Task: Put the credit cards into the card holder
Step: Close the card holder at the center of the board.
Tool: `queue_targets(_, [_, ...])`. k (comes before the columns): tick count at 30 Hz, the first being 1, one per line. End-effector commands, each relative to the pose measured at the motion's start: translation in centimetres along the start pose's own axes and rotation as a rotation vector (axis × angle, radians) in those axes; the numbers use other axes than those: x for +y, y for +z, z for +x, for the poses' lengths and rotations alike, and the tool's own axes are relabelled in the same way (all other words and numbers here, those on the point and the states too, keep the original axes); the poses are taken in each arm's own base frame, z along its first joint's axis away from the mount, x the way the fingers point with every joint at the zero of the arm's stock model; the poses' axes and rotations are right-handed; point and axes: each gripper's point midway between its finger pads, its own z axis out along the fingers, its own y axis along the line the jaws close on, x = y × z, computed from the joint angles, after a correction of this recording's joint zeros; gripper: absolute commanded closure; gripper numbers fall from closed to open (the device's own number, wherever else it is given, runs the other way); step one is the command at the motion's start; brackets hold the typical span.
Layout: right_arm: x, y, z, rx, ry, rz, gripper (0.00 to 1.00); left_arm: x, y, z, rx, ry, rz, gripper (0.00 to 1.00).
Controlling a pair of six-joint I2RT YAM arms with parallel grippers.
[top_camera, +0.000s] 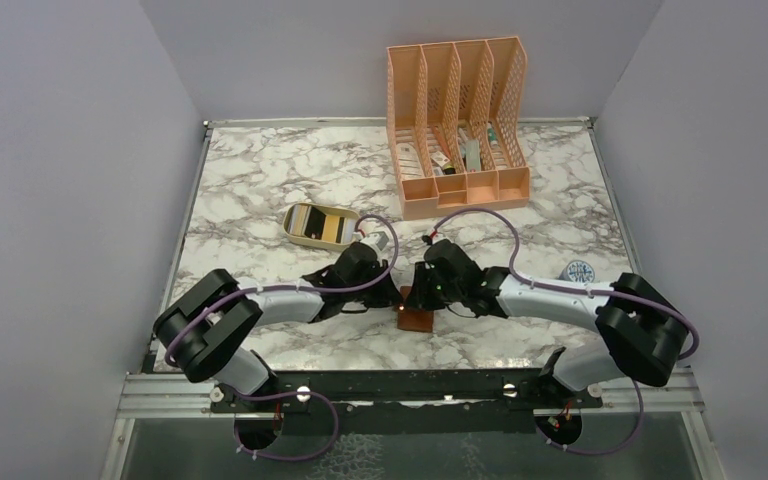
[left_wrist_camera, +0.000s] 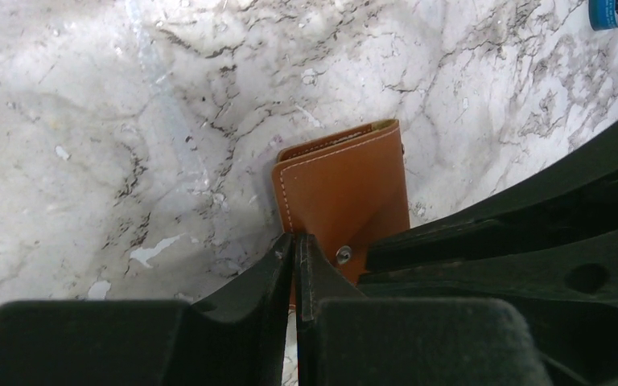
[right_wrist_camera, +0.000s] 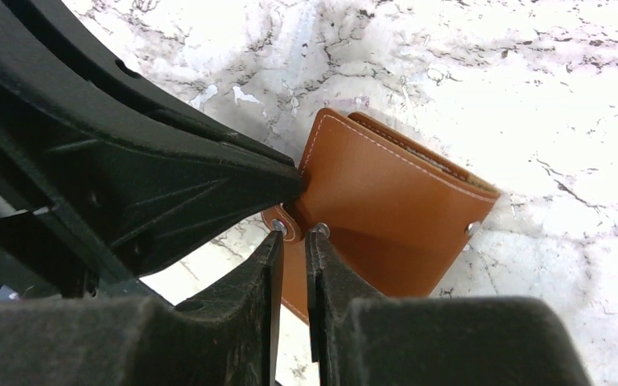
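The brown leather card holder [top_camera: 418, 320] lies folded at the table's near middle, between both arms. In the left wrist view the card holder [left_wrist_camera: 342, 193] reaches under my left gripper [left_wrist_camera: 296, 240], whose jaws are pressed together at the cover's near edge. In the right wrist view my right gripper [right_wrist_camera: 291, 235] stands with a narrow gap, and the snap tab [right_wrist_camera: 284, 223] of the card holder [right_wrist_camera: 386, 209] sits right at its fingertips. The credit cards [top_camera: 322, 226], pale, dark and gold, rest in a beige oval tray [top_camera: 294, 230] to the far left of the grippers.
A tall peach mesh file organiser [top_camera: 458, 130] stands at the back right with papers in it. A small blue round object [top_camera: 578, 270] lies just behind the right arm. Grey walls close off the marble table on three sides.
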Motion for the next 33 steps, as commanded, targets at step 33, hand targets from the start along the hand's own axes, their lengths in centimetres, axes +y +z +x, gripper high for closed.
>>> queue_targets(33, [-3.0,1.1,1.9,0.062,-0.010,0.137,0.94,0.6,-1.9,0.9,-0.024,-0.044,0.007,0.85])
